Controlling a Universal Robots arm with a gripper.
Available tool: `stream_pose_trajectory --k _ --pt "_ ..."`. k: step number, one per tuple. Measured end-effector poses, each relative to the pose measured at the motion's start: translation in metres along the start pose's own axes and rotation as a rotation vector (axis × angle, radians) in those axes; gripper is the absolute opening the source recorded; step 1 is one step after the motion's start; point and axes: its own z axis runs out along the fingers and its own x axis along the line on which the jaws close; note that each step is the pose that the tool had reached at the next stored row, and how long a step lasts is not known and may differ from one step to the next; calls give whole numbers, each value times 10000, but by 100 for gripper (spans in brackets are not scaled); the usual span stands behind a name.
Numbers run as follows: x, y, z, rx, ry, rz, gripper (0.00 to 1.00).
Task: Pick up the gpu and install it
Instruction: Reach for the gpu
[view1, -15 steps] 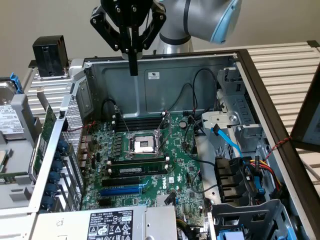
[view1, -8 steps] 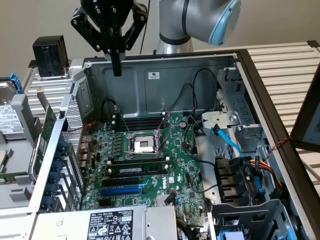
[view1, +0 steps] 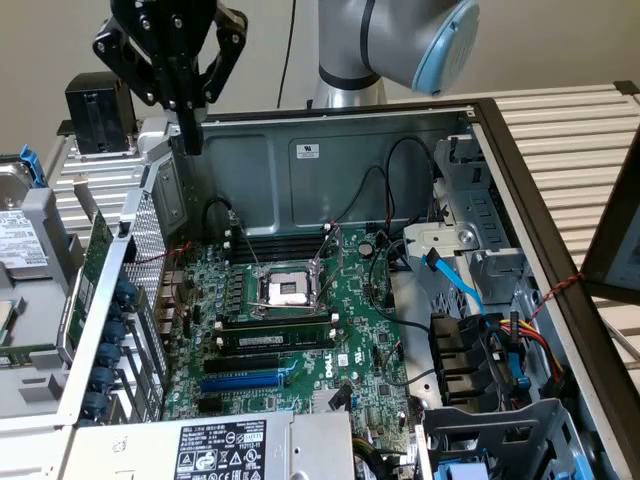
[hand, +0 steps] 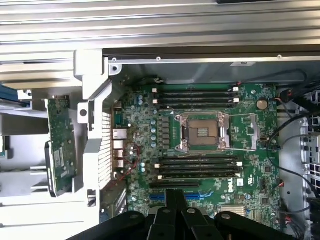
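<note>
The gpu (hand: 61, 142) is a green card with a dark part along one side. It stands on edge in a grey holder just outside the open computer case, beside the perforated rear wall. In the exterior view the gpu (view1: 96, 252) shows as a thin green strip at the left. My gripper (view1: 190, 138) hangs shut and empty high over the case's far left corner, fingers pointing down, above and a little behind the card. From the wrist, the gripper (hand: 175, 194) has its fingers pressed together over the motherboard (hand: 250, 130), well apart from the card.
The motherboard (view1: 370, 300) lies flat in the case with a bare CPU socket (view1: 283, 291), memory sticks (view1: 275, 340) and a blue slot (view1: 240, 381). A black boxy block (view1: 98, 112) sits at the back left, a hard drive (view1: 15, 235) at far left. Cables and drive cages (view1: 490, 350) crowd the right side.
</note>
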Motion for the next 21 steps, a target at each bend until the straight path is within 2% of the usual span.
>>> stream_pose_trajectory --k 21 --pt "956 -53 -20 -22 2 0 11"
